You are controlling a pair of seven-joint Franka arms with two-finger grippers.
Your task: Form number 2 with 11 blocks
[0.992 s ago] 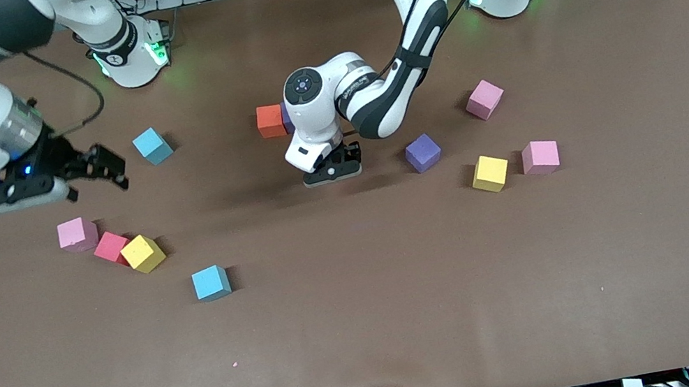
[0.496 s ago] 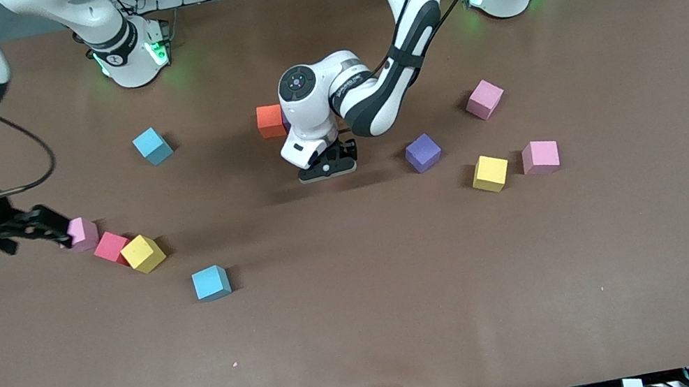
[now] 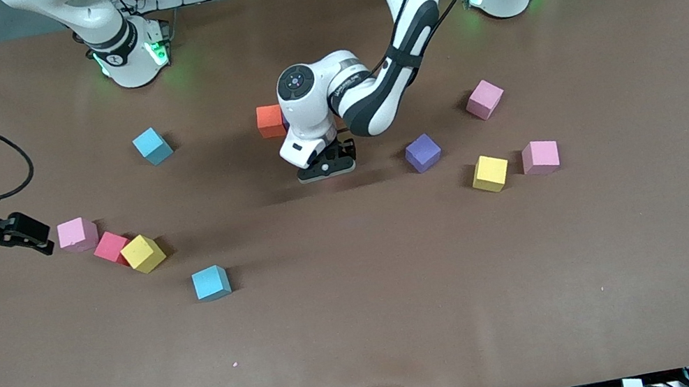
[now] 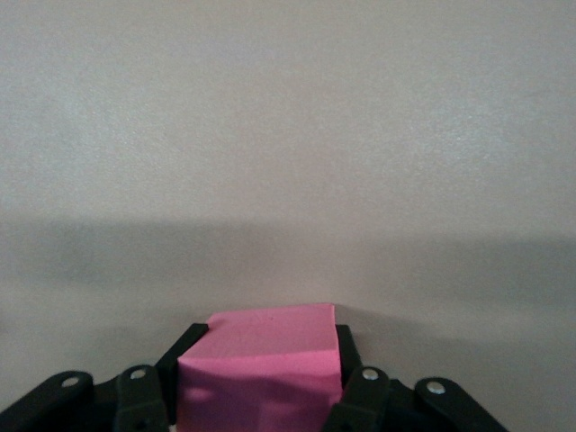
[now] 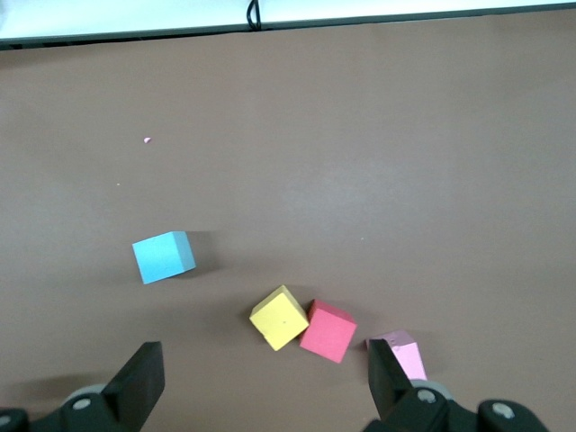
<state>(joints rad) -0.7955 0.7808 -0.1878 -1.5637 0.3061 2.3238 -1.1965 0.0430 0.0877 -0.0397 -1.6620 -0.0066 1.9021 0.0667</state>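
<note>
Left wrist view alone shows left tool (image 4: 261, 396) gripping pink block (image 4: 259, 369).

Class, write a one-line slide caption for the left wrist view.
Left gripper shut on a bright pink foam cube, held low over the bare brown table.

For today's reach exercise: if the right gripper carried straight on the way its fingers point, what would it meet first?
Probably the pink block nearest the open right gripper, well below it.

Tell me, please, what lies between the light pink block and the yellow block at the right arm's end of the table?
A red block lies between the light pink block and the yellow block, seen in the front view.
</note>
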